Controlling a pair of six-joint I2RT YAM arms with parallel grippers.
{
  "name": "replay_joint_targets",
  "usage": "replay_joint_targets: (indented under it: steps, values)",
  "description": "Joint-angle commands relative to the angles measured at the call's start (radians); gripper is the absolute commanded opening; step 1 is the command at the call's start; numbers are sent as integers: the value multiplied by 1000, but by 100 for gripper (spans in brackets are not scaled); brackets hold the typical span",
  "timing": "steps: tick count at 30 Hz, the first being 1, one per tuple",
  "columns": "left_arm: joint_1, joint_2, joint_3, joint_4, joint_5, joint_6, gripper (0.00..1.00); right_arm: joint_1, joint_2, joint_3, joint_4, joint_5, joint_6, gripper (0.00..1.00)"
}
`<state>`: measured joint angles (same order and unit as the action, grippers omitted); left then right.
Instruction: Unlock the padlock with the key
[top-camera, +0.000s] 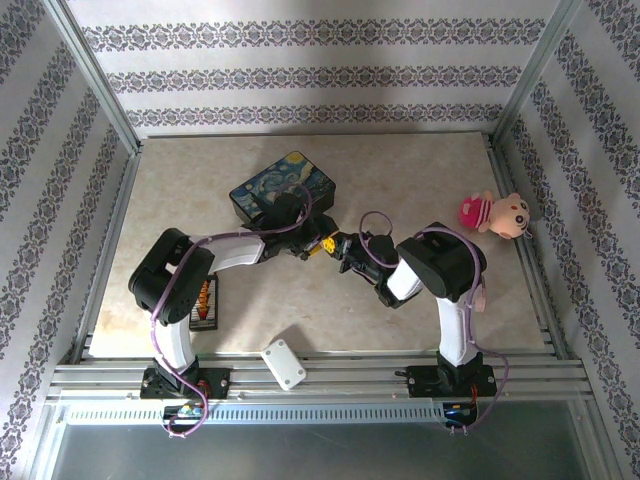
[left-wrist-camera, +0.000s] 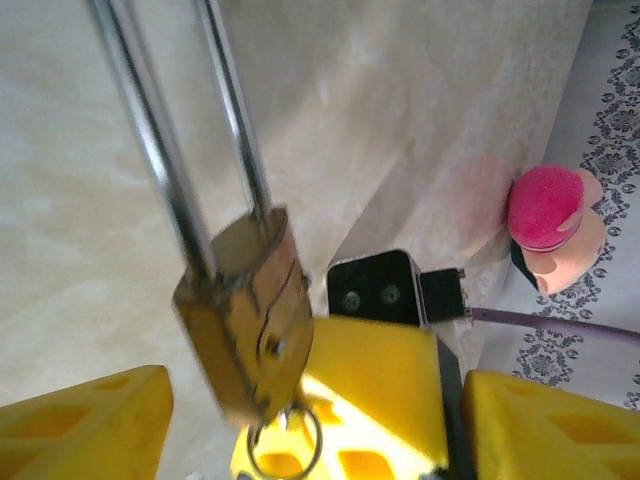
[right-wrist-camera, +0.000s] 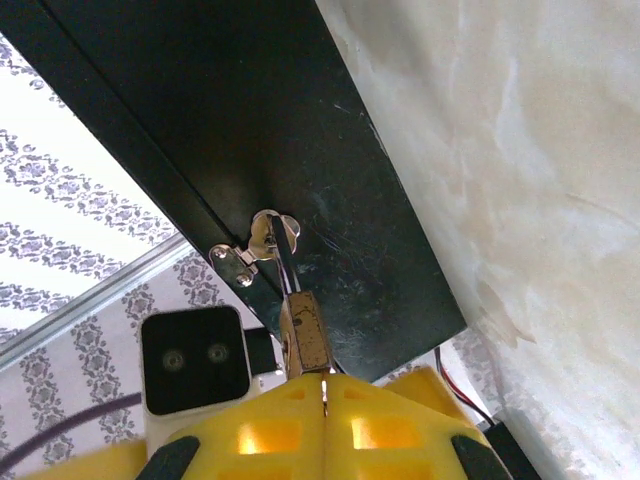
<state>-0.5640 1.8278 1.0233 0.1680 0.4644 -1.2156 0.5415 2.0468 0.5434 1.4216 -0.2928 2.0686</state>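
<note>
The tabletop (top-camera: 420, 330) lies under both my hands. The painted box (top-camera: 285, 188) stands just beyond them. Its latch carries the padlock (left-wrist-camera: 245, 320), so the body comes out between the spread, empty fingers of my left hand (top-camera: 320, 244). My right hand (right-wrist-camera: 325, 405) is pinched shut just under it. I judge it holds the key, hidden between the fingers, ready to turn.

Top external: high behind the arm bases, looking down and forward across the whole table (top-camera: 420, 180).
Left wrist: very close, facing the padlock (left-wrist-camera: 250, 320), with the tabletop beyond.
Right wrist: very close, facing the black side of the box (right-wrist-camera: 300, 130).
Shared: both wrist views catch the padlock, from opposite sides.
</note>
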Motion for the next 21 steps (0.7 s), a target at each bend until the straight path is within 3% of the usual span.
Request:
replay_joint_targets:
  steps: [1, 3, 7, 16, 21]
  values:
    - [-10, -44, -19, -65, 15, 10, 82, 15, 30, 16, -33, 35, 83, 0]
    - [-4, -67, -18, -109, -16, 35, 80, 18, 30, 21, -33, 37, 81, 0]
    - [11, -106, -30, -148, -113, 59, 67, 26, 33, 34, -33, 37, 68, 0]
    - [19, -65, -35, -61, -198, 24, 50, 51, 44, 59, -33, 40, 42, 0]
    - [19, -85, -68, -22, -294, 7, 50, 52, 38, 59, -33, 46, 41, 0]
